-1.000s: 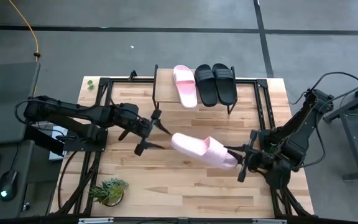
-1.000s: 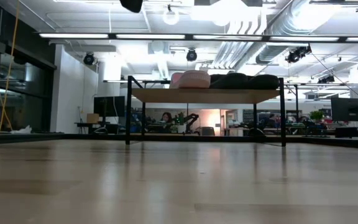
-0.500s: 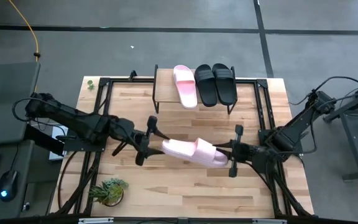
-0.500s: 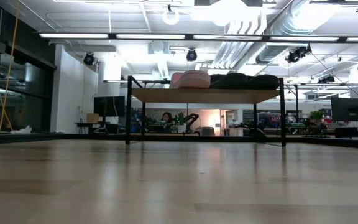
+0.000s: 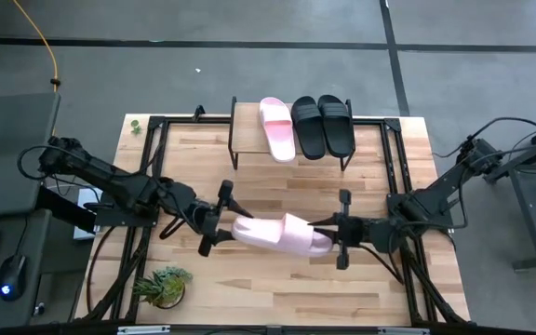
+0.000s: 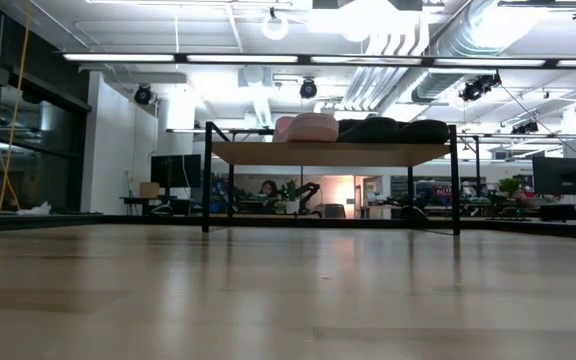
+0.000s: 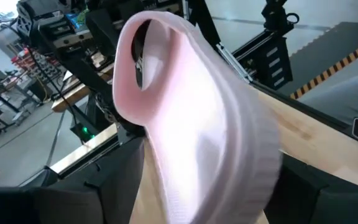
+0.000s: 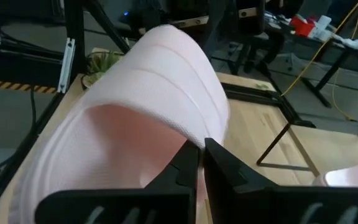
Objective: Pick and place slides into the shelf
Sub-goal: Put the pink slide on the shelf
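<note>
A light pink slide [image 5: 277, 233] is held in the air over the middle of the table, lying roughly left to right. My right gripper [image 5: 329, 236] is shut on its right end. My left gripper [image 5: 223, 221] is open, and its fingers stand on either side of the slide's left end [image 7: 185, 124], touching its edges in the high view. The shelf [image 5: 246, 135] stands at the far edge on black legs. On its top lie another pink slide [image 5: 277, 128] and two black slides [image 5: 324, 125], which the low view shows as the pink slide [image 6: 308, 127] and the black slides [image 6: 383, 129]. My right gripper pinches the pink slide's wide strap at its edge [image 8: 194, 134] between the two fingers [image 8: 229, 174]. It comes in level from the table's right. The slide is lifted clear and stretches away from the fingers toward my left gripper.
A small potted plant [image 5: 161, 284] sits near the table's near left corner. Black frame rails [image 5: 394, 163] run along the table's sides. The left part of the shelf's top [image 5: 246, 123] is bare. The low view shows bare table top under the shelf [image 6: 333, 153].
My right gripper has carried the pink slide toward the table's left, and the slide has turned closer to straight left-right. My left gripper has moved toward the near edge, so its open fingers now flank the slide's left end.
</note>
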